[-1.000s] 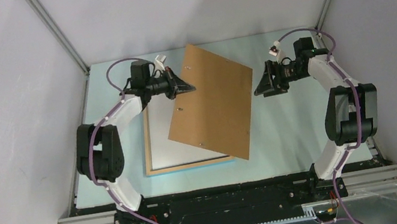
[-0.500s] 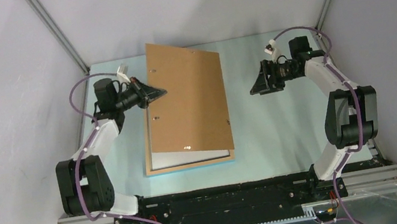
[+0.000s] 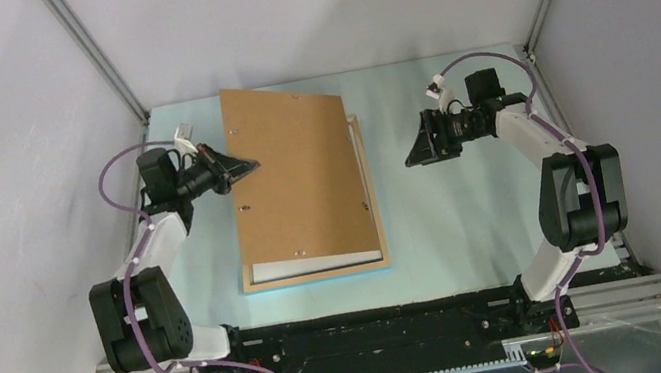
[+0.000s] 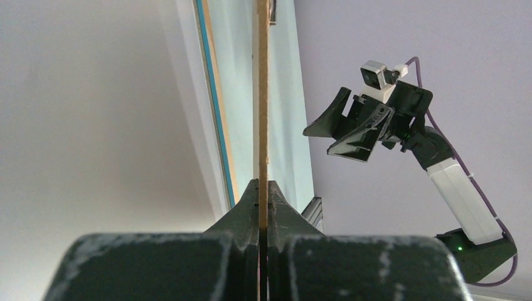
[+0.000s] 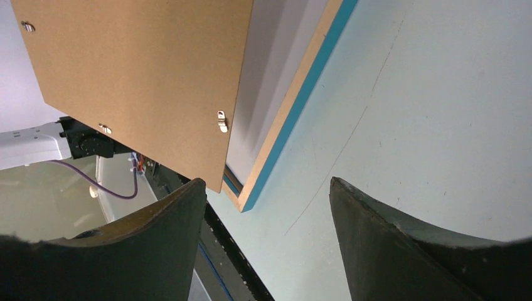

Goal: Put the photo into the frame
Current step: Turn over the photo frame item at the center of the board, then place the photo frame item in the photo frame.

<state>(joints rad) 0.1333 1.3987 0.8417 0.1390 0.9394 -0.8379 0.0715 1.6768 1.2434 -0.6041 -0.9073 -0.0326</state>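
While the left gripper (image 3: 249, 167) is pressed together on the left edge of the brown backing board (image 3: 300, 181), that board hangs tilted over the frame (image 3: 321, 274). The frame lies flat on the table (image 3: 473, 213), bare wood up, with its blue edge showing along the outside. Inside it lies the photo (image 3: 319, 262), white back up; only a strip near the frame's near rail shows past the board. The right gripper (image 3: 416, 144) hovers with its jaws spread and holds nothing, well clear of the board's right edge, with bare table between them. Small metal tabs (image 5: 221, 121) sit near the board's edges. The table is pale green, and plain grey walls (image 3: 327, 5) close it in.
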